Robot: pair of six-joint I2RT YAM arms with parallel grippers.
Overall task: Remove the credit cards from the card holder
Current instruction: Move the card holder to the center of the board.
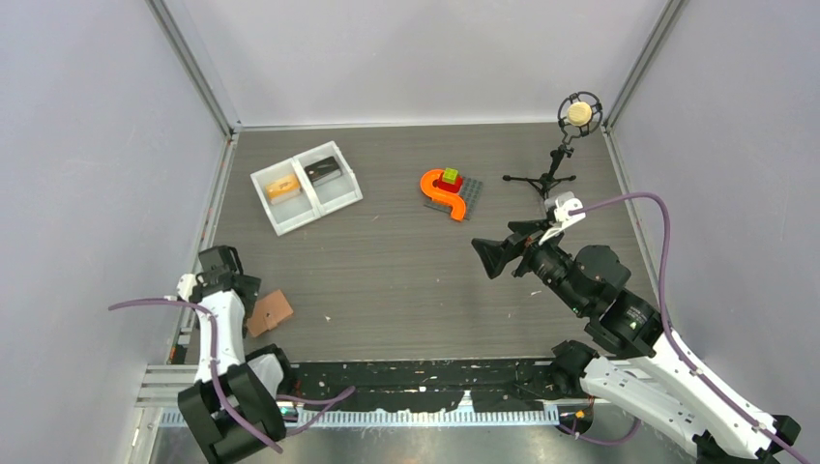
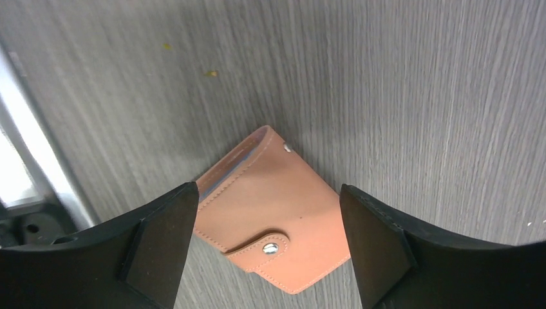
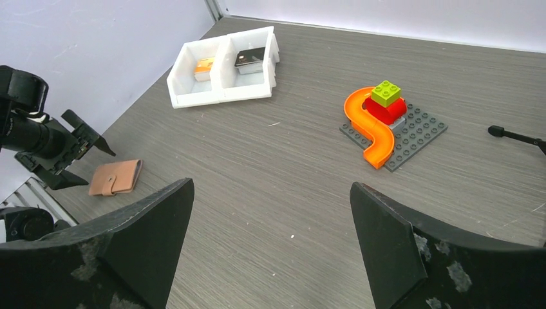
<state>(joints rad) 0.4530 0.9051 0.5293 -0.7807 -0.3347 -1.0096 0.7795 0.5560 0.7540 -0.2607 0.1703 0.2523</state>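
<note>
A: Start at the near left corner. What is the left gripper doing?
B: The left gripper (image 2: 267,193) hangs over the table (image 1: 387,280) with its fingers spread wide and nothing in them. The card holder (image 1: 269,312) lies flat on the wood just below it, touching neither finger.
A: Is the holder open?
B: No, it's folded shut, salmon-brown side up, with its tab (image 2: 264,244) snapped down. A sliver of light blue shows along one edge. The credit cards can't be seen.
A: And the right side?
B: The right gripper (image 3: 270,187) is above the table's right half, jaws wide apart and empty, well apart from the holder.
A: Farther out?
B: Mid-table, a dark grey baseplate (image 1: 474,198) carries an orange curved slide (image 1: 440,193) and a red brick (image 1: 454,184) with a lime-green brick (image 1: 451,175) on top. Beyond, to the left, a white two-compartment tray (image 3: 219,95) holds an orange item (image 3: 204,67) in one bin and a dark item (image 3: 250,58) in the other. At the far right stands a microphone (image 1: 579,114) on a small tripod (image 1: 546,179)
</note>
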